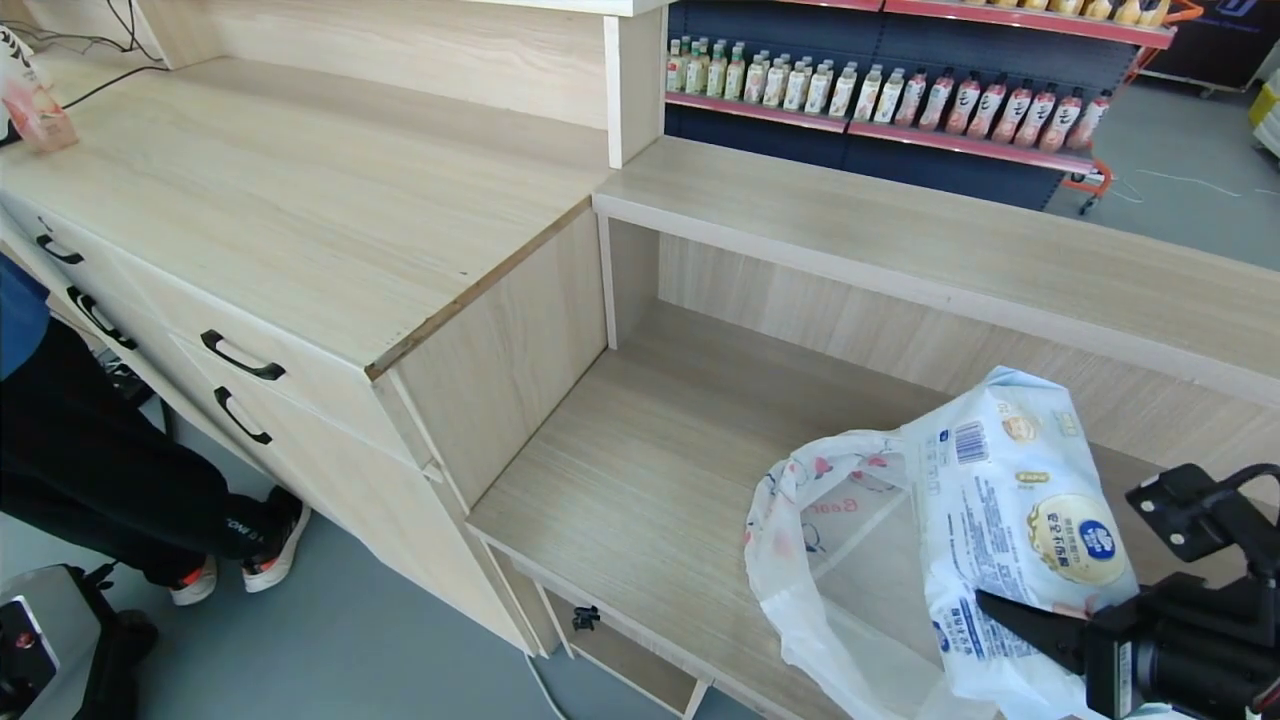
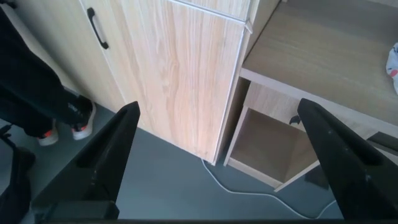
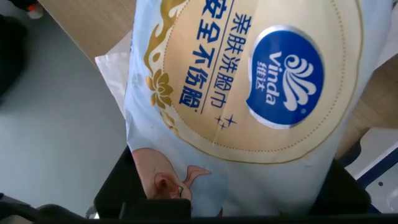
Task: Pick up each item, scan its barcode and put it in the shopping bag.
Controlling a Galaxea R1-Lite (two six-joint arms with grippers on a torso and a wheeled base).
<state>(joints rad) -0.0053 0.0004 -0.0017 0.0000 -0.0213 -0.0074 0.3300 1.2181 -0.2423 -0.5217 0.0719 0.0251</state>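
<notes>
At the far left, a pink packet (image 1: 35,112) lies on the upper counter (image 1: 300,200), a pale wood top. Below that counter's front edge are drawers with black handles (image 1: 240,356).

The left gripper (image 2: 217,109) hangs low over the grey floor, in front of a plain cabinet door (image 2: 180,74). Its jaws are spread wide with nothing between them.

To the right of the cabinet, a lower counter (image 1: 650,450) sits a step down, backed by a raised ledge. A white, see-through shopping bag (image 1: 810,560) rests on it near the front edge, its mouth open upward.

At the right side of the bag's mouth stands a pale blue soft pack of face tissues (image 1: 1020,500). It is tilted, and a barcode (image 1: 970,441) shows near its upper end. Whether its lower end is already inside the bag cannot be told. The right gripper (image 3: 239,193) holds this pack from the right, its black jaws pinching the lower end from either side.

Behind the ledge, at the top right, a store shelf carries a row of drink bottles (image 1: 880,95).
</notes>
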